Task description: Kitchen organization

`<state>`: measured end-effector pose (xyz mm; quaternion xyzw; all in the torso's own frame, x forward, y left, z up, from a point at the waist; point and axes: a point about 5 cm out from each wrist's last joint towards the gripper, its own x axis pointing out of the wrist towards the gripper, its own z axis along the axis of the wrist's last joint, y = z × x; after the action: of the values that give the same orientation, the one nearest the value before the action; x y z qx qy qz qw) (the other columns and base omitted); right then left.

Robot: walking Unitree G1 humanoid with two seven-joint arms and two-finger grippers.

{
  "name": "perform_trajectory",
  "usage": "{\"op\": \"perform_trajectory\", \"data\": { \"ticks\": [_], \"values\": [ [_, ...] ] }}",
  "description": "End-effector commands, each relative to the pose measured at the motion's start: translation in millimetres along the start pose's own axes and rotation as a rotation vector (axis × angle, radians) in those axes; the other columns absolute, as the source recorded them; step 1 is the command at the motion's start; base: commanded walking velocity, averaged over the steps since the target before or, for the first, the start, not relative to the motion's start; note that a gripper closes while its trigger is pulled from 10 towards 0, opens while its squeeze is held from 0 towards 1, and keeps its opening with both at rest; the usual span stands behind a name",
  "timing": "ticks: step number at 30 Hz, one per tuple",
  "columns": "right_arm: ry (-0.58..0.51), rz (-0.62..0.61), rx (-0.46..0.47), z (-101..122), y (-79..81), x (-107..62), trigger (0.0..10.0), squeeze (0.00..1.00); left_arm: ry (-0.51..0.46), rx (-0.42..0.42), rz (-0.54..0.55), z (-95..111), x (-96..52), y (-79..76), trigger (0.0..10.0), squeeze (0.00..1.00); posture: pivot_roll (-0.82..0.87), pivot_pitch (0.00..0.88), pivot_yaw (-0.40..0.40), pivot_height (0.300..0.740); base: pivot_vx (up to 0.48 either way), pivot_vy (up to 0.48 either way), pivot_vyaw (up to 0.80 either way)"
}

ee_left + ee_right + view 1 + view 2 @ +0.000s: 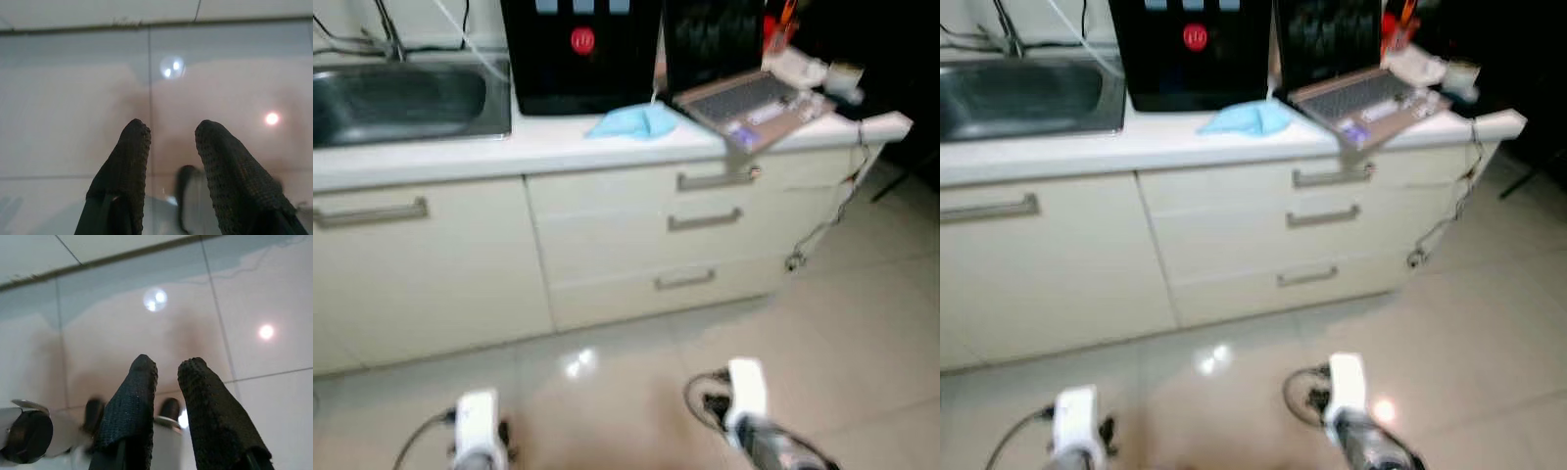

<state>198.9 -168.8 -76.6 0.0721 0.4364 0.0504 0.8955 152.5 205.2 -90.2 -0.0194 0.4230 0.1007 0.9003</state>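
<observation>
A white counter [558, 145] runs across the far side above cream drawers [636, 245]. On it lie a crumpled blue cloth [634, 121] and an open laptop [749, 98] that overhangs the front edge. Both arms hang low over the tiled floor, well short of the counter. My left arm [478, 426] is at the lower left and my right arm [749, 401] at the lower right. The left gripper [171, 127] is open with nothing between its fingers. The right gripper [168, 363] holds nothing, with a narrow gap between its fingertips.
A steel sink [401, 98] is set into the counter at the left. A black appliance [579, 49] with a red button stands behind the cloth. Small items [808, 69] crowd the counter's right end, where a cable [822, 225] hangs down. Glossy floor tiles [862, 323] stretch to the right.
</observation>
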Motion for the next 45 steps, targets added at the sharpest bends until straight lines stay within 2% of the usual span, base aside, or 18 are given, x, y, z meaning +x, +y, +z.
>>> {"op": "perform_trajectory", "data": {
  "ticks": [1,7,12,28,35,45],
  "values": [
    [-0.008,0.023,-0.009,4.5,8.4,2.7,10.0,0.00,-0.019,0.011,0.015,7.4,1.8,6.9,10.0,0.00,0.01,0.040,-0.019,0.718,0.000,0.480,0.48],
    [-0.005,0.022,-0.006,4.4,9.5,3.0,10.0,0.00,-0.024,0.014,0.013,8.9,2.2,7.1,10.0,0.00,0.01,0.040,-0.019,0.718,0.000,0.480,0.73],
    [-0.006,0.024,0.005,4.3,10.3,3.2,10.0,0.00,-0.028,0.012,0.016,9.2,2.1,7.4,10.0,0.00,0.02,0.044,-0.018,0.718,0.000,0.379,0.00],
    [-0.012,0.026,0.022,5.0,11.5,3.5,10.0,0.00,-0.026,0.019,0.022,7.6,1.5,7.3,10.0,0.00,0.03,0.054,-0.019,0.718,0.000,0.000,0.00],
    [-0.008,0.033,0.003,4.7,13.3,3.8,10.0,0.00,-0.021,0.027,0.032,6.7,1.3,9.0,10.0,0.00,0.03,0.056,-0.018,0.718,0.306,0.251,0.00],
    [-0.007,0.037,0.004,4.4,14.7,4.1,10.0,0.00,-0.022,0.029,0.040,7.4,1.5,10.1,10.0,0.00,0.03,0.055,-0.018,0.718,0.312,0.304,0.38]
  ]
}}
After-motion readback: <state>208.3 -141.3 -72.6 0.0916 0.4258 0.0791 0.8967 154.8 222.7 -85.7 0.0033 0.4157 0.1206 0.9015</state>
